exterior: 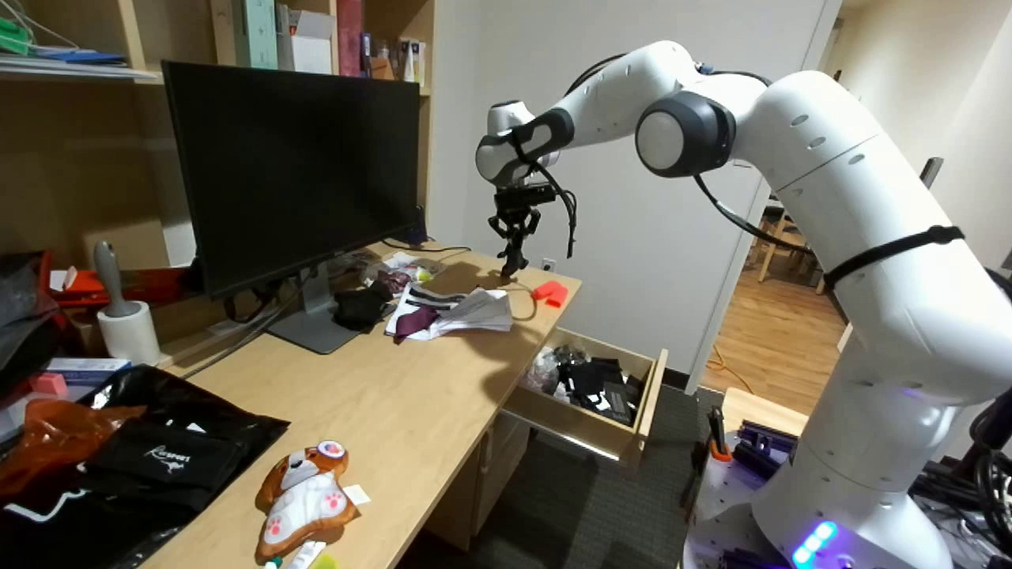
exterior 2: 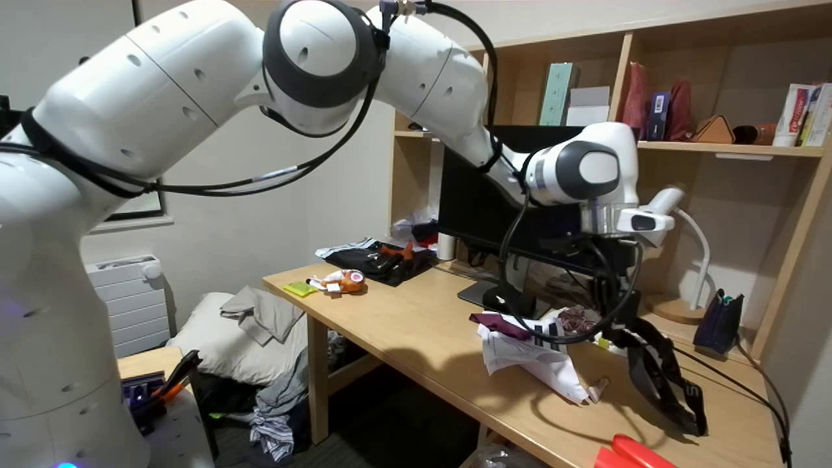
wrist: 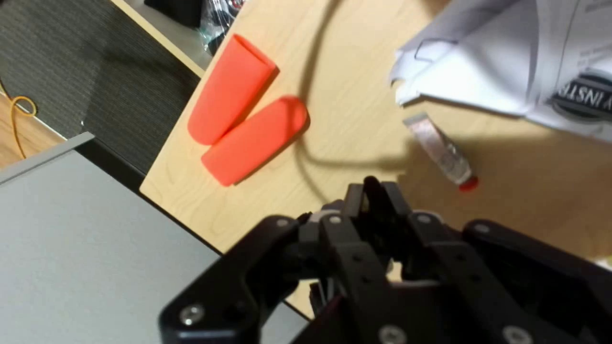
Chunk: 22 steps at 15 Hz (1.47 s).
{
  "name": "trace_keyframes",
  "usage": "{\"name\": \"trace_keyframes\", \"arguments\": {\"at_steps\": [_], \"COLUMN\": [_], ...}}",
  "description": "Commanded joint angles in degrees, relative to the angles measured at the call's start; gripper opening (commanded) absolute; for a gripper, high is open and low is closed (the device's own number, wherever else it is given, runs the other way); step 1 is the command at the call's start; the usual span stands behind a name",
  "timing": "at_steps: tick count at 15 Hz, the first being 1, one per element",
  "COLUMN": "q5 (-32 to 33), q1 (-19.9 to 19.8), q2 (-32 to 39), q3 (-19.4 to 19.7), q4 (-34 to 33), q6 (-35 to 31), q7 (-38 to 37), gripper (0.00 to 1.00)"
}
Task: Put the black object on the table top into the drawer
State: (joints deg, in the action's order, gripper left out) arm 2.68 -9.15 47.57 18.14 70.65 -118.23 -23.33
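Note:
My gripper point(exterior: 515, 234) is over the far end of the light-wood table top point(exterior: 379, 395). It is shut on the black object point(exterior 2: 663, 383), a floppy, strap-like black piece hanging down from the fingers in both exterior views. In the wrist view the gripper point(wrist: 374, 198) has a thin dark part of the black object point(wrist: 374, 188) between its fingertips. The object's lower end is close to the table top; I cannot tell whether it touches. The drawer point(exterior: 650, 399) is pulled open below the table edge, with black items and clear plastic inside. Its edge point(wrist: 160, 39) also shows in the wrist view.
Two red-orange sleeves point(wrist: 244, 114) lie at the table corner, between gripper and drawer. A small tube point(wrist: 442, 153) and white packaging point(exterior: 470, 312) lie nearby. Another black lump point(exterior: 360, 307) sits by the monitor point(exterior: 300, 174). A grey wall point(exterior: 601, 284) stands behind the table end.

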Motion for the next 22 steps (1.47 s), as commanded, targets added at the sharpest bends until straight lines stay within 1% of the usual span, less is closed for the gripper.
{"name": "trace_keyframes", "arguments": {"at_steps": [1,2,5,6,7,8,9,10,12,16,19,22], "q5": [4.68,3.33,4.17,4.18,4.39,5.13,5.65,5.51,8.36,13.69,15.3,15.37], "q1": [2.25,1.21,1.79,1.71,1.77,2.34,1.92,1.11,1.05,-0.12,-2.48,-4.96], "q2": [-6.44,-1.67,-3.71,-4.11,-3.4,-3.9,-5.53,-7.96,-11.93,-17.72,-23.75,-29.9], "q3": [-0.52,-0.92,-1.03,-1.04,-1.14,-0.8,-1.79,-2.8,-2.29,-0.73,-0.54,-1.33], "q4": [9.7,4.06,6.2,6.47,5.14,6.56,9.39,13.3,20.7,31.72,40.85,50.31], "q6": [-2.5,-1.24,-1.34,-1.34,1.6,1.16,2.29,0.86,-2.35,-8.86,-17.48,-26.51], "q7": [3.56,0.9,1.42,1.62,2.16,1.65,6.34,10.22,15.65,19.46,22.61,30.36], "gripper": [0.09,0.14,0.14,0.09,0.09,0.09,0.08,0.08,0.08,0.08,0.08,0.08]}}
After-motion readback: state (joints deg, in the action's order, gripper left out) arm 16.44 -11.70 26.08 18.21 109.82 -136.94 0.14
